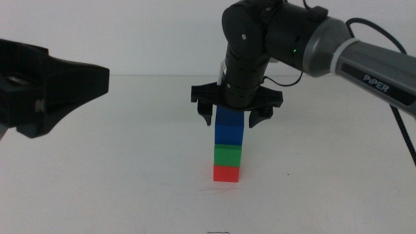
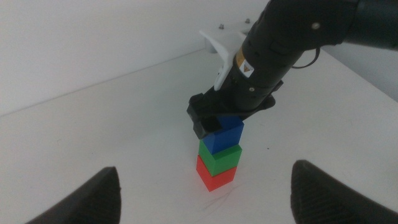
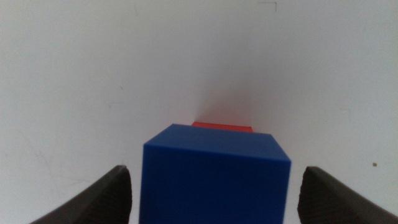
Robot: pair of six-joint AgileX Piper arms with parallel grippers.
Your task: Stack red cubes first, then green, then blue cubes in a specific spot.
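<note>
Middle view, blue cube [image 1: 229,132] atop green [image 1: 228,155], red [image 1: 226,173], right gripper [image 1: 235,116] open.

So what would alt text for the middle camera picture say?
A tower of red cube, green cube and blue cube stands on a white table; the right gripper, jaws open, straddles the blue one. The left gripper waits at far left.

Bright, even, diffuse light on a white table [image 1: 97,195]; shadows faint.
The middle view is sharp, with a small green indicator glowing on the right arm [image 1: 296,49]. Wrist views look softer: their foreground jaws blur at the edges, and the blue cube [image 3: 214,177] looms large, casting a soft grey shadow beyond it.
</note>
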